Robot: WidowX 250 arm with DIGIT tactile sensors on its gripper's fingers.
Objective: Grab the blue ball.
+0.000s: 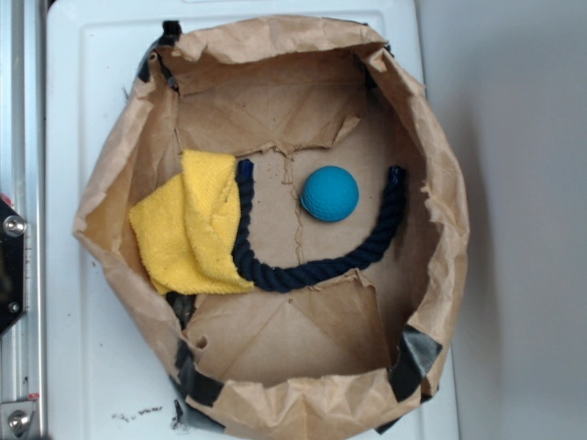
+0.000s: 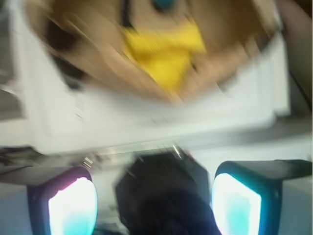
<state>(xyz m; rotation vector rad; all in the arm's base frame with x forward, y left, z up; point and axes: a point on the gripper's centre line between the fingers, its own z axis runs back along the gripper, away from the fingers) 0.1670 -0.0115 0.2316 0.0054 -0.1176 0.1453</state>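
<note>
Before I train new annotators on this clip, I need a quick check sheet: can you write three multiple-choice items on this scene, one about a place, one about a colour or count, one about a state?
1. Where does the blue ball lie?
A. Inside the curve of the dark rope
B. On top of the yellow cloth
C. Outside the paper bag

2. How many loose things lie in the paper bag?
A. One
B. Three
C. Five

3. How does the tool stand?
A. Shut on the ball
B. Shut on the cloth
C. Open, holding nothing

Answers:
1. A: the exterior view shows the rope bending under and around the ball.
2. B: ball, rope and cloth.
3. C: the wrist view shows both fingers apart, outside the bag.
</note>
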